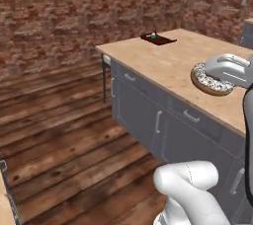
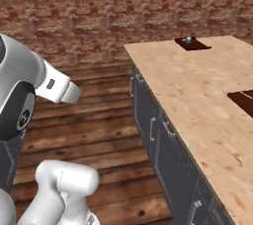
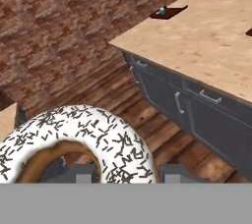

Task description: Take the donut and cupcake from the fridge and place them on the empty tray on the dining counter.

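Hand view: the donut (image 3: 74, 142) was gripped by the hand (image 3: 125, 173); carrying toward the tray (image 3: 169, 12), beside the cupcake (image 3: 162, 10), was judged next.

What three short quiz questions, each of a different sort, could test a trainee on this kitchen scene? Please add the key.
1. True or false: the gripper holds the donut.
2. What already stands on the far tray? A) cupcake B) mug C) apple
3. Fill in: the tray lies on the dining ____.

Key:
1. True; it is shut on the donut.
2. A, the cupcake.
3. counter; the dining counter.
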